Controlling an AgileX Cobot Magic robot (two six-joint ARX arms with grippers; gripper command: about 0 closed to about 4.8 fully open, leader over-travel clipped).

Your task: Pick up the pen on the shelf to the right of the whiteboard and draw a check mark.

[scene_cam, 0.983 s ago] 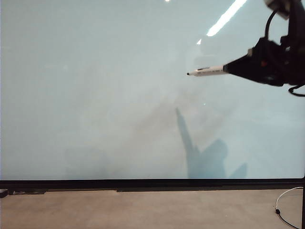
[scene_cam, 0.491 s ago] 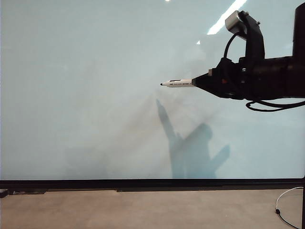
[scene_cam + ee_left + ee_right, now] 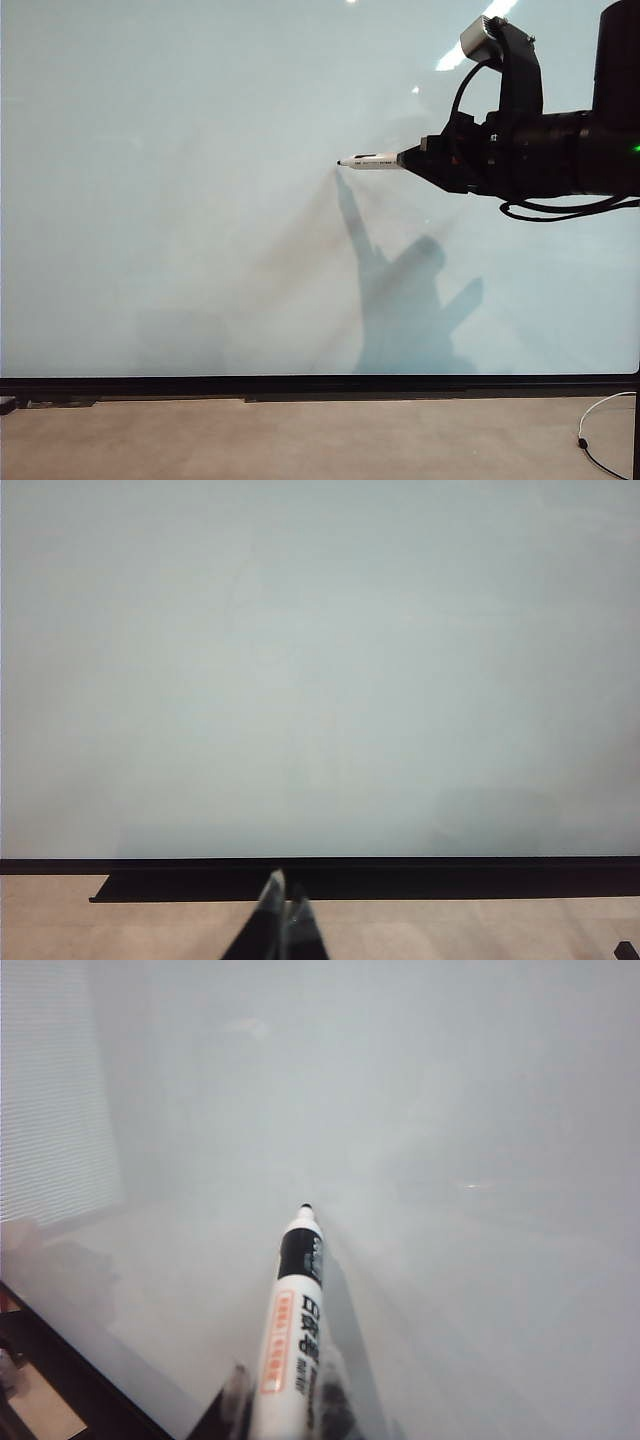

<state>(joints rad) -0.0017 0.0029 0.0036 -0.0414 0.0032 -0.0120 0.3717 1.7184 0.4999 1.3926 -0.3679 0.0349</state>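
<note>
The whiteboard (image 3: 200,200) fills most of the exterior view, pale and glossy with a thin black frame, and no check mark shows on it. My right gripper (image 3: 402,160) reaches in from the right, shut on the pen (image 3: 372,161), a slim white marker whose dark tip points left, close to the board. In the right wrist view the pen (image 3: 296,1330) sticks out from between the fingers (image 3: 235,1395) of the right gripper (image 3: 290,1405), tip near the whiteboard (image 3: 450,1160). My left gripper (image 3: 283,895) is shut and empty, low in front of the board's lower frame (image 3: 400,865). The shelf is out of view.
Tan floor (image 3: 300,440) runs below the board's black bottom frame (image 3: 320,386). A white cable (image 3: 600,415) lies on the floor at the lower right. The arm's shadow (image 3: 400,290) falls on the board beneath the pen.
My right arm has come in from the upper right and carried the pen leftward and closer to the board. Its shadow has grown and drawn up to the tip. The left gripper looks unchanged.
</note>
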